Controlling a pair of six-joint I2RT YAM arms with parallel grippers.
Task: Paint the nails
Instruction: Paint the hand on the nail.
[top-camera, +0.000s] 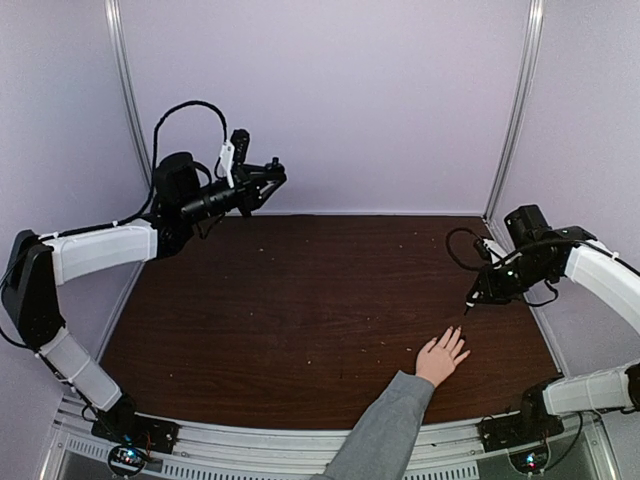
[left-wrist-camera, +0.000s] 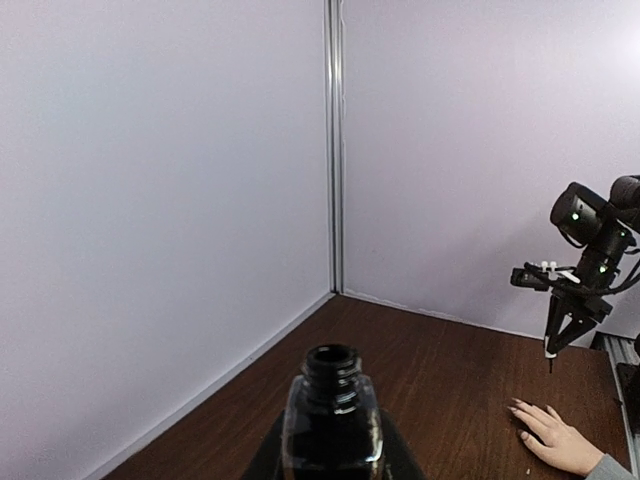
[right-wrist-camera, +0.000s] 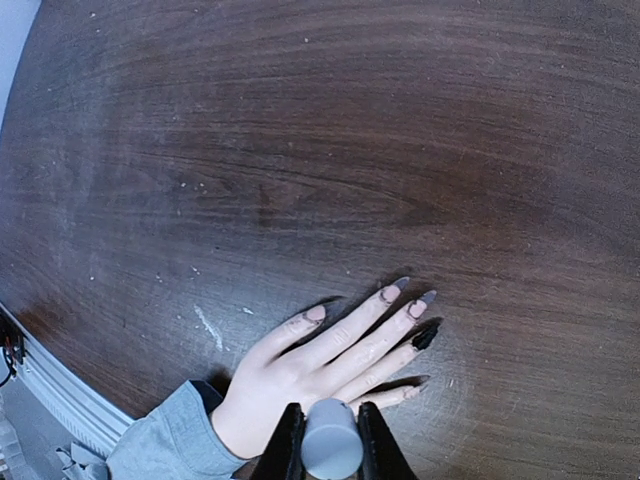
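A light-skinned hand (top-camera: 441, 357) with a grey sleeve lies flat on the brown table, fingers spread. In the right wrist view its nails (right-wrist-camera: 390, 295) are long and pale, and one nail (right-wrist-camera: 425, 337) is black. My right gripper (right-wrist-camera: 331, 442) is shut on the grey brush cap (right-wrist-camera: 331, 452) and hangs above the table. From above, the right gripper (top-camera: 481, 289) is just beyond the fingertips with the brush pointing down. My left gripper (top-camera: 262, 184) is raised at the far left, shut on the small dark polish bottle (left-wrist-camera: 332, 425), which stands upright with its neck open.
Pale walls close the table at the back and both sides, with metal posts (top-camera: 128, 100) in the corners. A metal rail (top-camera: 300, 440) runs along the near edge. The right arm (left-wrist-camera: 585, 260) shows in the left wrist view above the hand (left-wrist-camera: 556, 438).
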